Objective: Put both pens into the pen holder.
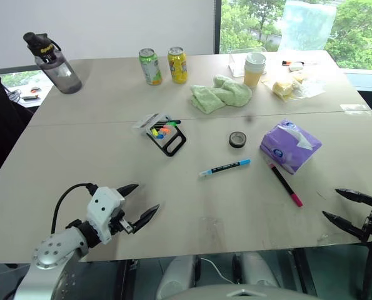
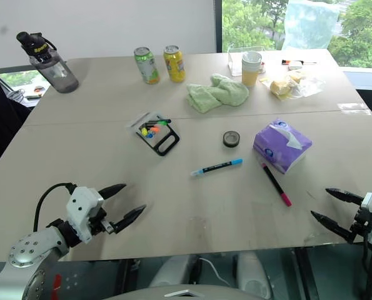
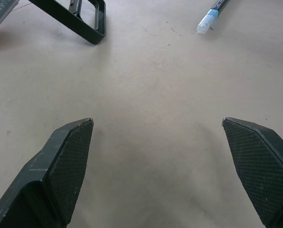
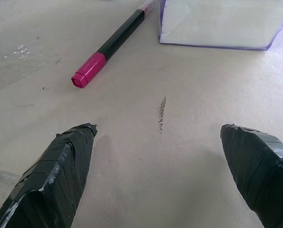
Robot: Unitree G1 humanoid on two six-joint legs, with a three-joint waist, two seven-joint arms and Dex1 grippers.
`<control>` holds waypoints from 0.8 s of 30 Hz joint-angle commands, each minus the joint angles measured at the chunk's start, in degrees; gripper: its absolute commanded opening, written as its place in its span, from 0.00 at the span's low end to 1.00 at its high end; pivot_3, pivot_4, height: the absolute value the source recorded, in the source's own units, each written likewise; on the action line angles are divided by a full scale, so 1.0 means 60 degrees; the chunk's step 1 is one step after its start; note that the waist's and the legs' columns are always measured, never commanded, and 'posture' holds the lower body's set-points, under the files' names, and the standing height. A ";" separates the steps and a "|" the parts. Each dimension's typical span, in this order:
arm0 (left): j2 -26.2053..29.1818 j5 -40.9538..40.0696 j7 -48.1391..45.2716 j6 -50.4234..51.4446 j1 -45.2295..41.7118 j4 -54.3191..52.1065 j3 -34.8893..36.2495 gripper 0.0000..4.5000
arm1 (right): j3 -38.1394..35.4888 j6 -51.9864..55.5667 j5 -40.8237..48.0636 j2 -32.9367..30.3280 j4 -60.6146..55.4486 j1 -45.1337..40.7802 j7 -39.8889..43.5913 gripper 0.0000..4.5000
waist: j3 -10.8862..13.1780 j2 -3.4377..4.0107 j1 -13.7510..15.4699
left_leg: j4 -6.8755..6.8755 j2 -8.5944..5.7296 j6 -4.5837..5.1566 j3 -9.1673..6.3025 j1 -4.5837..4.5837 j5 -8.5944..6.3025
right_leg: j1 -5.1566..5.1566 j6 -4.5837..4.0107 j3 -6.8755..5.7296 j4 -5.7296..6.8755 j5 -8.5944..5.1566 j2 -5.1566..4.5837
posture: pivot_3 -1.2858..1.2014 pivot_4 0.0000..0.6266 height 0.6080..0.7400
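The slim black pen with pink-red ends [image 1: 285, 184] lies on the surface, long axis near-to-far, just left of the wide-open, empty right hand [image 1: 341, 205]; the left hand [image 1: 137, 202], likewise wide open and empty, sits well apart.

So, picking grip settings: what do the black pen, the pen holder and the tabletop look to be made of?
Black pen: smooth, slightly glossy plastic, judging by its sheen and pink moulded cap. Pen holder: rigid black frame, probably plastic, possibly coated metal. Tabletop: matte beige, finely grained, likely laminate.
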 commanded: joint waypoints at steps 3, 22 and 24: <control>0.0002 0.0150 -0.0020 -0.0141 -0.0307 0.0074 -0.0136 0.99 | -0.0089 -0.0198 0.0020 0.0070 -0.0004 -0.0100 0.0065 1.00 | -0.0001 0.0001 0.0001 | 0.0000 0.0000 0.0000 0.0001 0.0001 0.0000 | 0.0000 0.0000 0.0000 0.0000 0.0000 0.0000 | 0.52 0.24 1.00; -0.0024 0.0206 -0.0187 -0.0321 -0.0417 0.0224 -0.0208 0.99 | -0.0130 -0.0049 0.0054 0.0160 -0.0352 0.0058 -0.0089 1.00 | 0.0000 0.0002 0.0001 | -0.0001 0.0001 0.0001 0.0003 -0.0001 -0.0001 | -0.0002 0.0000 0.0004 -0.0001 0.0000 0.0000 | 0.52 0.24 1.00; -0.0027 0.0212 -0.0208 -0.0331 -0.0423 0.0236 -0.0210 0.99 | -0.0124 -0.0046 0.0049 0.0172 -0.0383 0.0065 -0.0108 1.00 | 0.0000 0.0002 0.0001 | -0.0001 0.0000 0.0001 0.0003 -0.0001 -0.0001 | -0.0003 0.0000 0.0004 0.0000 0.0000 0.0000 | 0.52 0.24 1.00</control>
